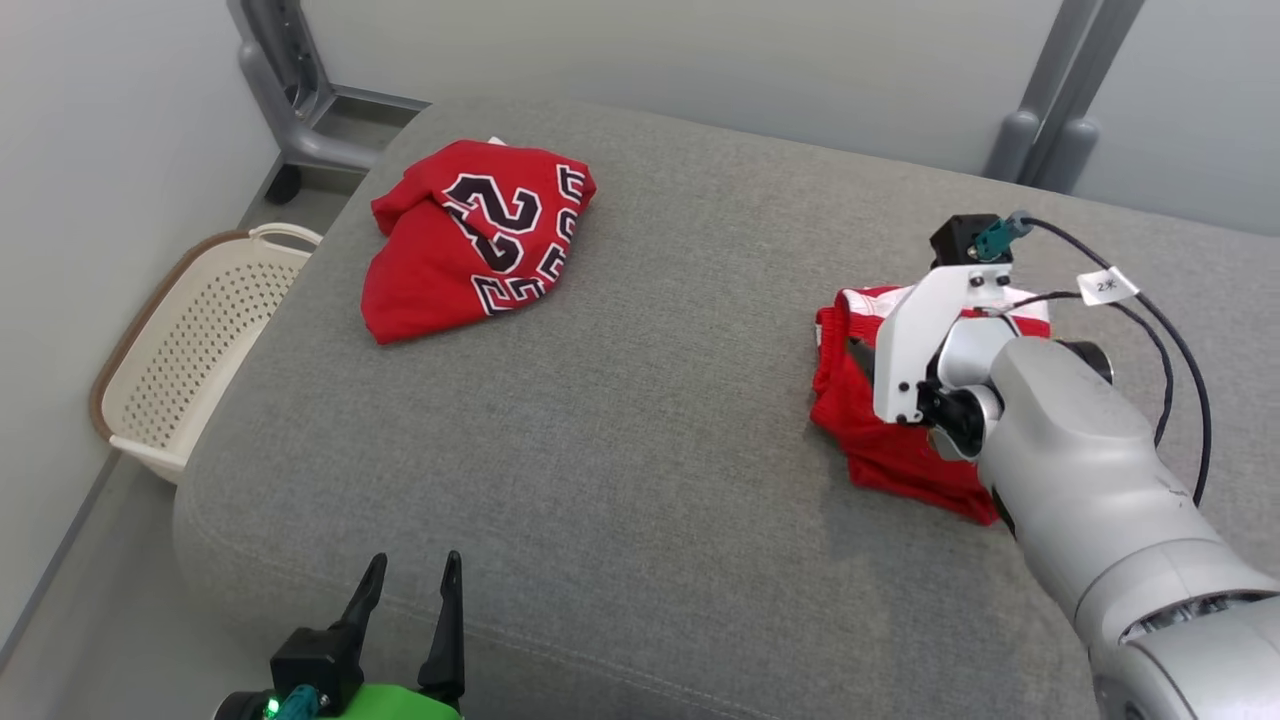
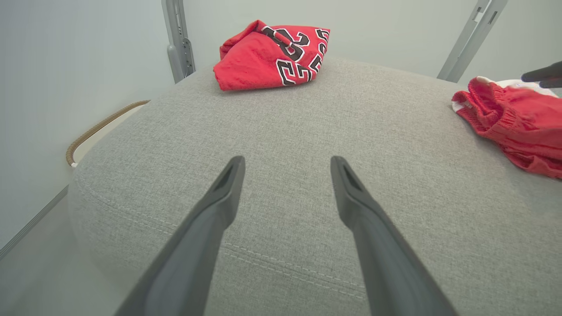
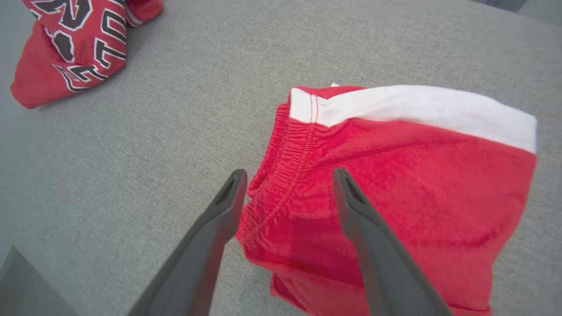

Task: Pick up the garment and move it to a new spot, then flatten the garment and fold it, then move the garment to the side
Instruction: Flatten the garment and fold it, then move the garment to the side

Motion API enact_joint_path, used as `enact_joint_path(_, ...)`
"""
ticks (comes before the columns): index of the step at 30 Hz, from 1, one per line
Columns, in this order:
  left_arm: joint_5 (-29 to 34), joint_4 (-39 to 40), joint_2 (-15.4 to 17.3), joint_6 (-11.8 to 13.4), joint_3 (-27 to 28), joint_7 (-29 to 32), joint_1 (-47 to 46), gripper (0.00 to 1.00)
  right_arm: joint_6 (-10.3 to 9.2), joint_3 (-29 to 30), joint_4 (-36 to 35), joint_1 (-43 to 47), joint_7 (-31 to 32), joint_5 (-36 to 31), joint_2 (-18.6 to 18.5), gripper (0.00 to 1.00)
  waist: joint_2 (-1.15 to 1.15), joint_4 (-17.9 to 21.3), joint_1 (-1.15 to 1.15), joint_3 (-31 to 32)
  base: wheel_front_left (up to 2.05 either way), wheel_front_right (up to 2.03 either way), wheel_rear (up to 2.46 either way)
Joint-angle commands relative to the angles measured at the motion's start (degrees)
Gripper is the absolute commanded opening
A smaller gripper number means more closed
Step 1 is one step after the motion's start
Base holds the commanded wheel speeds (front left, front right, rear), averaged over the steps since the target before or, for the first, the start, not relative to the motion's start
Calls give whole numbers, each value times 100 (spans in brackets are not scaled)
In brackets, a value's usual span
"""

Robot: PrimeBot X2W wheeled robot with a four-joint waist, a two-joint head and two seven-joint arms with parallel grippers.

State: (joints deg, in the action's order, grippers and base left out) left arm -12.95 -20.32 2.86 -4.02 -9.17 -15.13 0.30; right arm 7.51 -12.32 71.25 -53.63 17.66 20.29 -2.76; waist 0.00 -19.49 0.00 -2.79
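Right end effector released, angled down over red shorts, left end effector released

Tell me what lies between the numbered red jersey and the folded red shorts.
Nothing but bare grey cushion: in the head view the stretch from the jersey to the shorts holds no other thing.

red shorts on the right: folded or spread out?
Folded. The red shorts lie as a compact rectangle on the grey cushion, layers stacked at one edge.

One jersey, one pair of shorts, one basket
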Motion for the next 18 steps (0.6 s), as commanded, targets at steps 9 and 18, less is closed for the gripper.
enact_joint_path(9, 78, 118, 11, 3, 46, -3, 148, 100, -3, 1330, 274, -221, 25, -769, -464, 100, 0, 471, 0, 95, 0, 0, 0)
enact_joint_path(18, 28, 155, 10, -1, -56, -3, -56, 100, -3, 2675, 278, 89, 208, -1616, -496, 100, 0, 425, 0, -245, 0, 0, 0)
